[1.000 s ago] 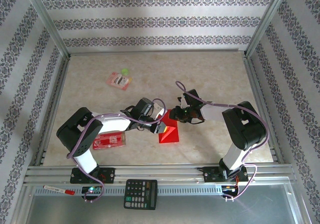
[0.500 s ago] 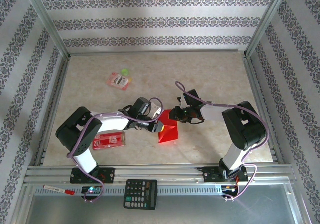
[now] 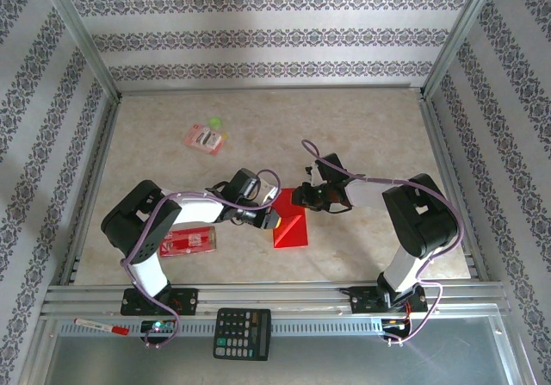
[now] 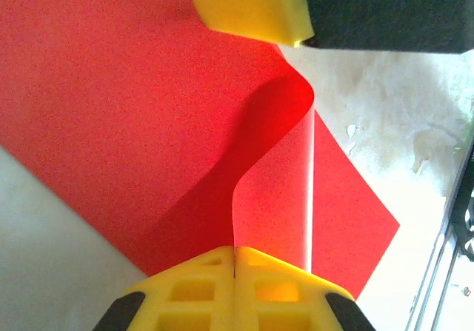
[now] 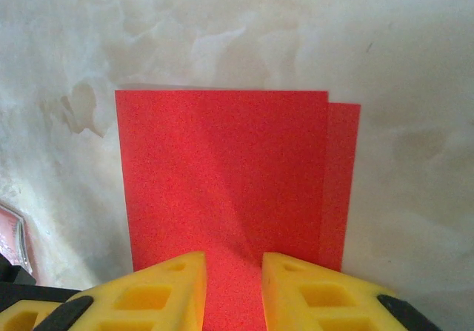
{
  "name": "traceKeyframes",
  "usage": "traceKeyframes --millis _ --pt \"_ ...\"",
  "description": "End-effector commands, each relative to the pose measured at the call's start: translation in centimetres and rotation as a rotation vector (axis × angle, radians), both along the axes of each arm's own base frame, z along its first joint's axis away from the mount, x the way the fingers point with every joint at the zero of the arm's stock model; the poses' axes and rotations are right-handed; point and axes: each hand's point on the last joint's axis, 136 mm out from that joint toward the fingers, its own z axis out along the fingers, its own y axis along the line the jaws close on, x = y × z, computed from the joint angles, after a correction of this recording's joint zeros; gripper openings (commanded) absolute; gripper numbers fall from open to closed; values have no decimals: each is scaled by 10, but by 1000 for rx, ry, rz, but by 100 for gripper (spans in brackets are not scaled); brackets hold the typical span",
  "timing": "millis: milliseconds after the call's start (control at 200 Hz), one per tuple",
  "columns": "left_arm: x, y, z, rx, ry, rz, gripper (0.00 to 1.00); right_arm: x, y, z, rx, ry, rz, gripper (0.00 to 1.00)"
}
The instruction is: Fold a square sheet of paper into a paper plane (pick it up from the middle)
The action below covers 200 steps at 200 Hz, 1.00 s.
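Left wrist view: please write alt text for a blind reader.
Two yellow fingers, pressed together, pinch a raised curl of the red paper sheet, which lies on a pale table. Another yellow fingertip shows at the top.

sheet at front middle of the table, a gripper on two of its sides

the square sheet of paper (image 3: 294,232) lies on the table (image 3: 370,127) near its front middle, between the two arms. the left gripper (image 3: 274,220) is at the sheet's left edge, and a raised flap of the sheet curls up into its closed fingertips. the right gripper (image 3: 299,197) is at the sheet's far edge, its fingertips parted over the paper. the sheet is doubled over, the lower layer jutting out along one side. a flat packet (image 3: 188,242) lies left of the sheet, under the left arm. a smaller packet (image 3: 205,137) lies far back on the left, well apart. a calculator (image 3: 242,333) rests on the front rail between the arm bases, with a marker (image 3: 102,326) further left.
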Motion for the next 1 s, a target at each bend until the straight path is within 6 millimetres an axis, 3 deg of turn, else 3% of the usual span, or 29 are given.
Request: traceKeyframes --millis 0,505,994 --pt "-2 5 -4 7 41 17 2 -18 -8 -23 -58 82 17 29" --pt "4 13 -12 55 36 38 3 -20 -7 -25 -62 85 20 28" --pt "9 5 -6 33 37 28 5 -19 -7 -25 -59 86 21 28"
